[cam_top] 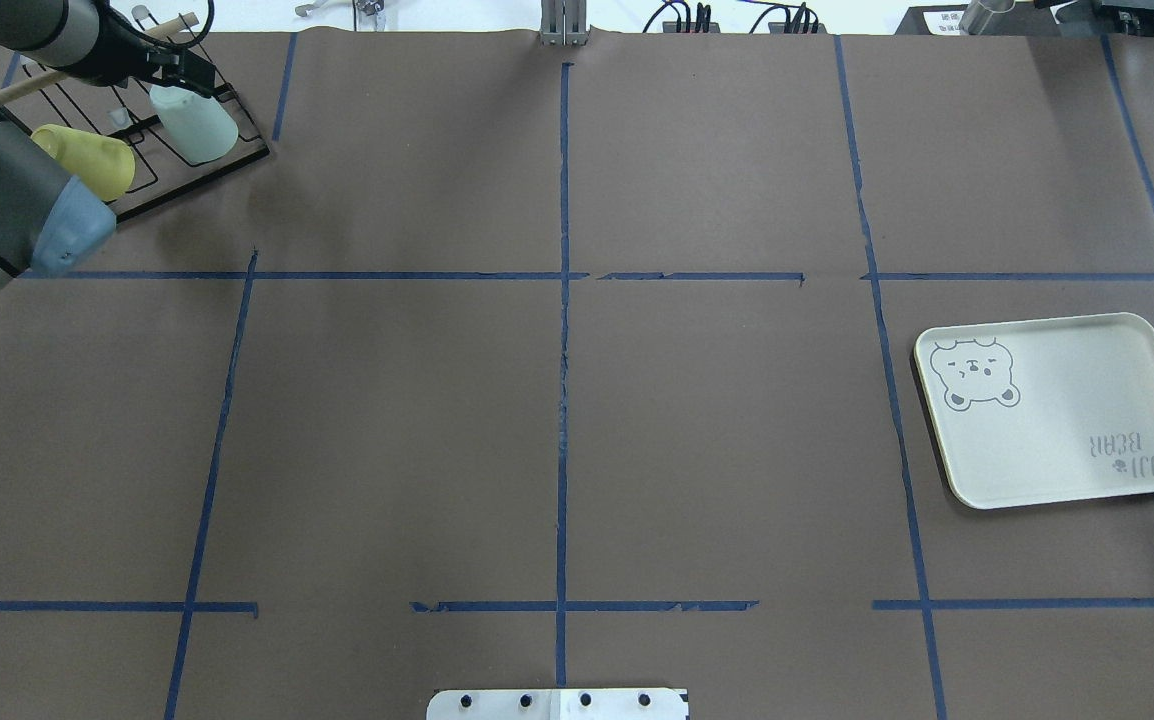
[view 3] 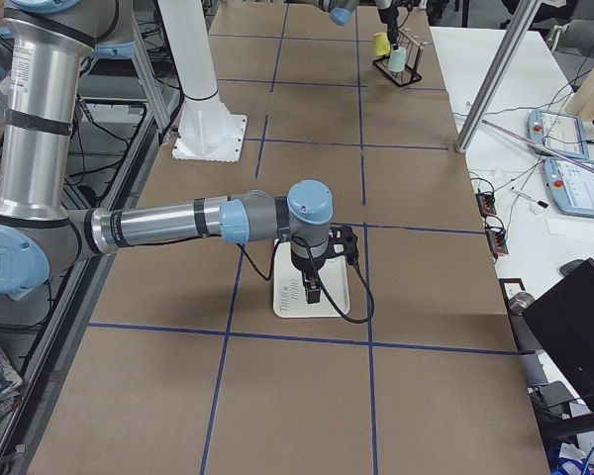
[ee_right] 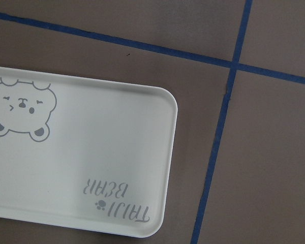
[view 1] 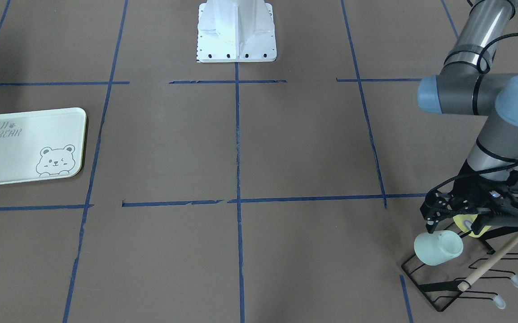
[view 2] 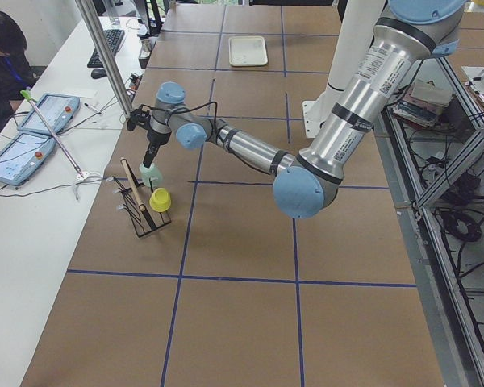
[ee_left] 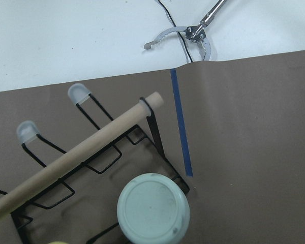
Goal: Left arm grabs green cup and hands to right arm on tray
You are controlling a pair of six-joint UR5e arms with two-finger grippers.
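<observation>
My left gripper (cam_top: 185, 76), jaw gap unreadable, hangs over the pale mint-green plastic cup (view 1: 436, 249). The cup sits upturned on the black wire rack (view 1: 441, 285), beside a half-hidden pale yellow plastic cup (cam_top: 87, 160). My right gripper (view 3: 312, 289), gap unreadable, hangs over the pale green rectangular bear-printed tray (cam_top: 1062, 440).

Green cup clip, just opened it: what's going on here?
The left arm's end effector hangs just above the green cup, which sits tilted on a black wire rack beside a yellow cup. Its jaw gap is unreadable, but nothing is gripped yet. The right arm's end effector hovers over the tray at the table's other end; whether it is open cannot be told. No hand-over has begun.
</observation>
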